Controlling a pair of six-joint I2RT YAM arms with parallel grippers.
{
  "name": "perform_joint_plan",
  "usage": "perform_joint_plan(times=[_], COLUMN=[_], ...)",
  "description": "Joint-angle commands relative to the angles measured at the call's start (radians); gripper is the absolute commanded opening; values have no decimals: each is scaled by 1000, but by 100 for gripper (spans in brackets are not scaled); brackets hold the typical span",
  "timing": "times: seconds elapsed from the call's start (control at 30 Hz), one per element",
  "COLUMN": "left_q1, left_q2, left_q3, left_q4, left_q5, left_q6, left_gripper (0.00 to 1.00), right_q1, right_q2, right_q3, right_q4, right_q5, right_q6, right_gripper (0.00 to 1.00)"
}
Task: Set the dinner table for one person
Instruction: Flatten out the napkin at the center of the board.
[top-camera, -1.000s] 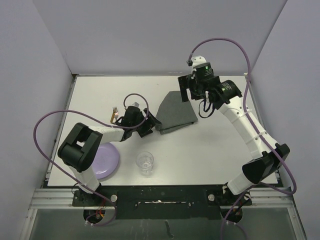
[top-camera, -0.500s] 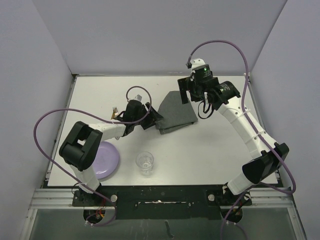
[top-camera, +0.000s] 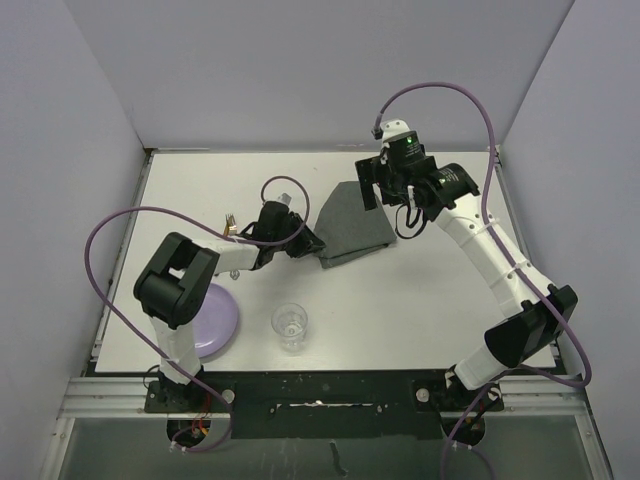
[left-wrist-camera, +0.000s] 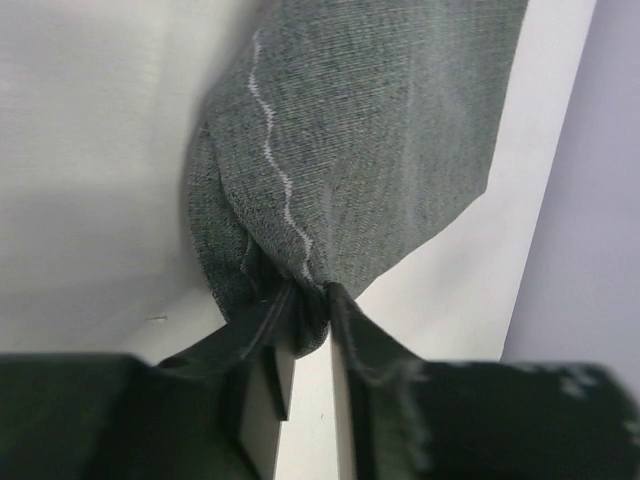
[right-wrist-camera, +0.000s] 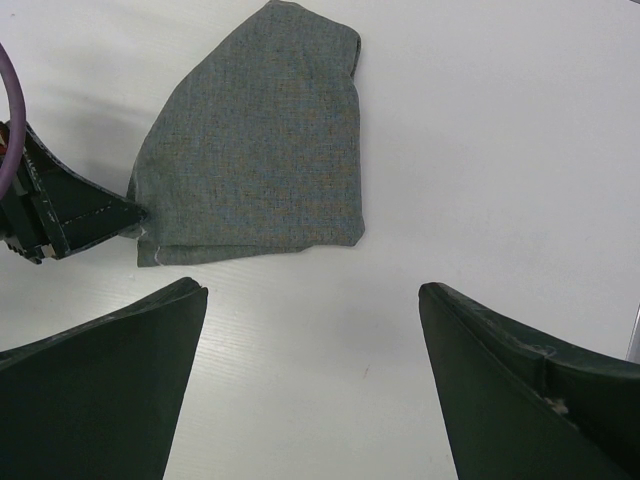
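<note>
The left gripper clamps the placemat corner; right gripper hovers above, jaws apart. Unfolding it flat likely follows.

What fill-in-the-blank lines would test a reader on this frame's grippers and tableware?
The left gripper pinches a corner of the ___ placemat.
The right gripper hovers over the dinner table with its jaws ___.
In the top view, the clear glass stands right of the ___ plate.
Missing words: grey; open; purple.
</note>
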Motion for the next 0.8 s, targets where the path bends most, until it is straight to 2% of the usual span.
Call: perform_joint_plan(times=[0.0,0.13,0.3,0.43,0.57,0.77], left_q1=[6,4,-26,-26,-24,-26], left_q2=[15,-18,-131,-182,-166,-38], left_q3=[-9,1,134,284,539,1019], left_q4=[145,96,-125,-224,-378,-614], left_q5=[56,29,-64,-44,-60,-84], left_q6=[11,61,254,418,588,723], left_gripper=[12,0,0,0,0,0], right_q1=[-8,-8,-10,-23,-42,-41], right_q2=[-59,-64,-60,-75,-113,-101], right_q3=[4,-6,-36,-139,-297,-498], right_q4=[36,41,55,97,184,269], right_q5=[23,26,62,73,17,-22], right_q6=[-10,-10,-1,35,67,128], right_gripper=[90,90,90,90,90,88])
